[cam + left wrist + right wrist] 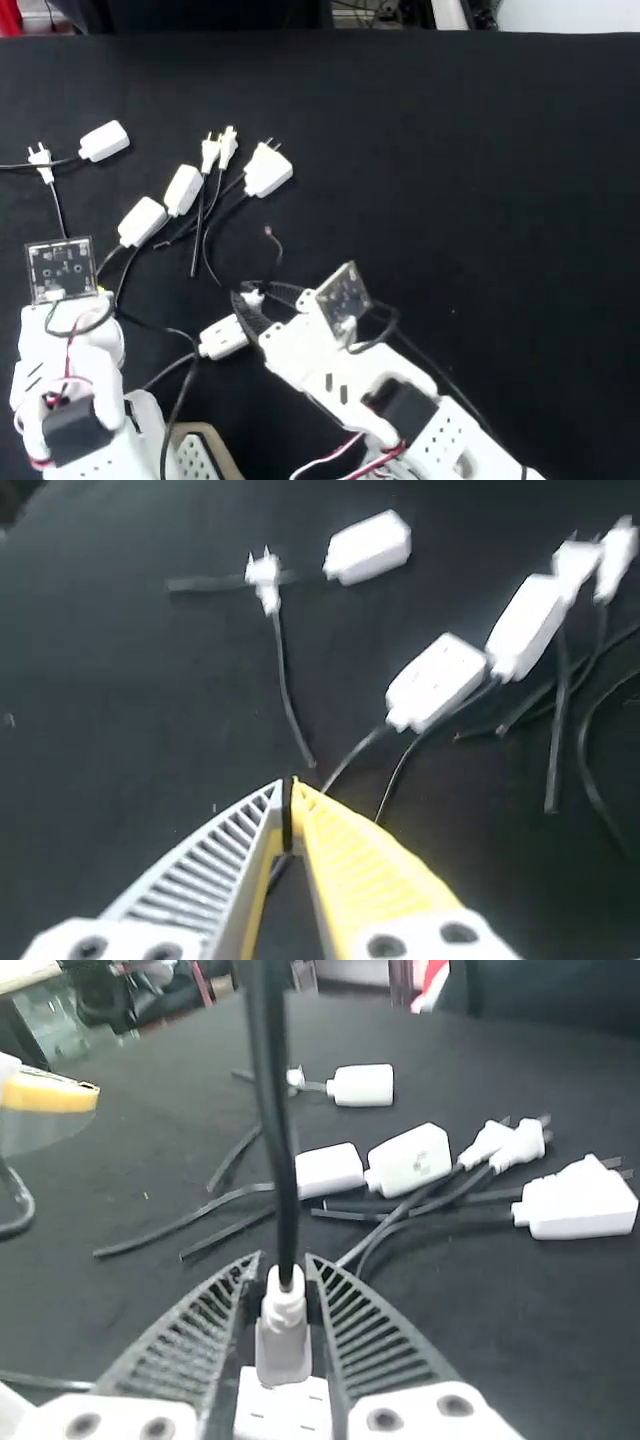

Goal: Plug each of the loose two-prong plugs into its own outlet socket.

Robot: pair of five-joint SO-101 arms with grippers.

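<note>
The fingers (200, 1330) of the right gripper (281, 1260) clench the white two-prong plug (283, 1325), near-centre on the black counter (480, 180), its long axis in line with and touching the white outlet socket block (280, 1410) just behind it, while the left gripper (289, 785) is shut tight on nothing.
</note>
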